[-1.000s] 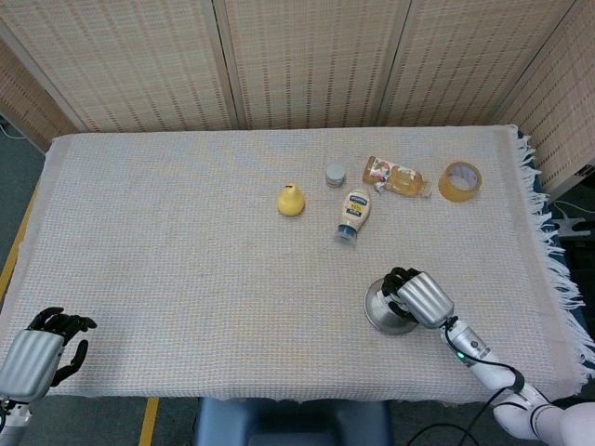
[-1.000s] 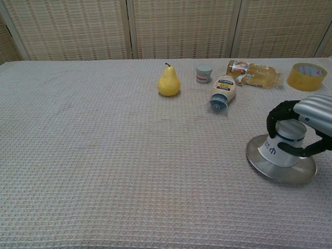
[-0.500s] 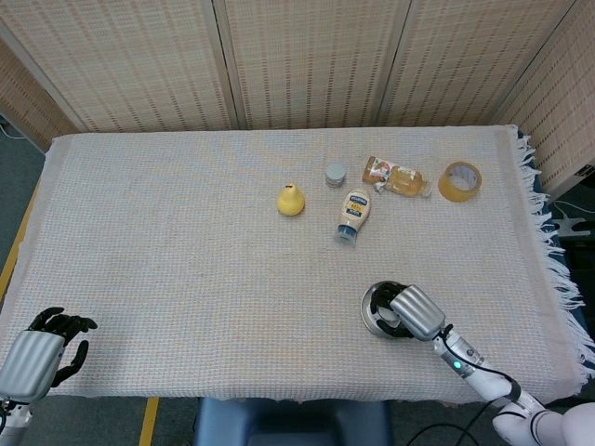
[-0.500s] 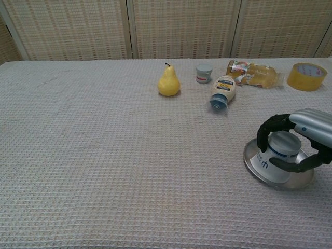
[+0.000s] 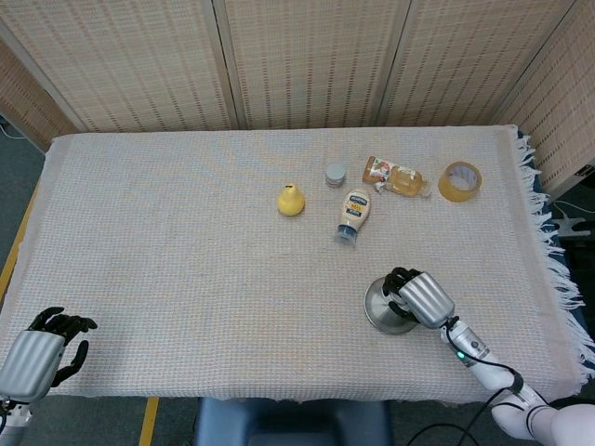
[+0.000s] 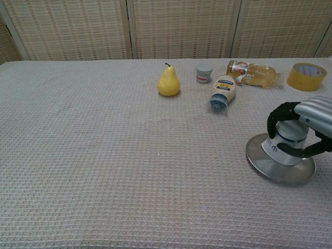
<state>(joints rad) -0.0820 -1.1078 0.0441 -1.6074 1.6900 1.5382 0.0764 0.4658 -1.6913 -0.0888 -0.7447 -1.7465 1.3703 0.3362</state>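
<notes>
On my counter [image 5: 167, 242] I count one pear [image 5: 291, 200], one small jar [image 5: 336, 174], two bottles lying down, a squeeze bottle [image 5: 354, 215] and a clear bottle [image 5: 398, 176] at its one o'clock, one tape roll [image 5: 460, 180], and one cup [image 6: 286, 143] on one metal lid [image 6: 270, 167].

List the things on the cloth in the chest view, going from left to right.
Pear → small grey jar → mayonnaise bottle lying down → clear bottle on its side → metal disc with a white cup-shaped top, gripped by the right hand → roll of yellow tape.
</notes>
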